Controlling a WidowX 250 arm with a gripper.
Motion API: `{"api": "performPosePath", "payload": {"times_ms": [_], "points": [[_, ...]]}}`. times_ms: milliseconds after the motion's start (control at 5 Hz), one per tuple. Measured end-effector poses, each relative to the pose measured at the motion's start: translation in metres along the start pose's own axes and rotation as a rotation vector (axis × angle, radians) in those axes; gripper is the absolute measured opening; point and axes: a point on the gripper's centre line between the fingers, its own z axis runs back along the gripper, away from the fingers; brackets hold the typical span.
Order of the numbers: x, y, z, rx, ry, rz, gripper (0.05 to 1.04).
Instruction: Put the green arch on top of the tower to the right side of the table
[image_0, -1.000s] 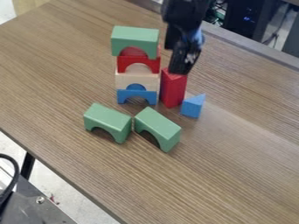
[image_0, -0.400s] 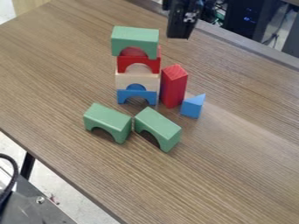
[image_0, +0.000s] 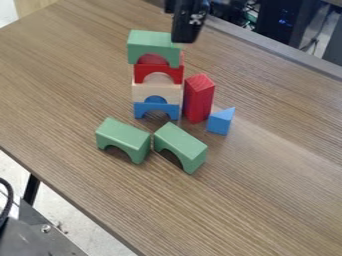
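Note:
The black gripper (image_0: 185, 40) hangs at the top of the view, just right of the tower's top and overlapping its right corner in the picture; whether the two touch, I cannot tell. A green arch (image_0: 148, 42) tops the tower, over a red arch (image_0: 175, 72), a cream arch (image_0: 141, 91) and a blue arch (image_0: 141, 109) at the bottom. Two more green arches stand on the table in front, one at left (image_0: 127, 134) and one at right (image_0: 185, 142), their near corners close together.
Close to the tower's right side stands an upright red block (image_0: 198, 99), with a blue triangular block (image_0: 220, 121) beside it. The wooden table (image_0: 267, 175) ends at a dark rear edge, beyond which are cables and dark equipment.
The gripper rose and drew back from above the red block, then shifted left toward the tower's top. The blocks have stayed where they were.

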Motion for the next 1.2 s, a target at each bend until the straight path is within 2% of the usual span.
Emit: {"api": "performPosePath", "payload": {"times_ms": [200, 400, 600, 800, 1000, 1200], "points": [[0.008, -0.007, -0.004, 0.007, -0.010, 0.014, 0.998], [0.017, -0.004, -0.015, 0.031, -0.044, 0.014, 0.998], [0.024, 0.004, -0.027, 0.068, -0.083, 0.000, 0.998], [0.029, 0.010, -0.042, 0.103, -0.111, -0.012, 0.947], [0.029, 0.011, -0.045, 0.108, -0.103, -0.007, 0.651], [0.024, 0.012, -0.041, 0.120, -0.074, 0.006, 0.603]]}}
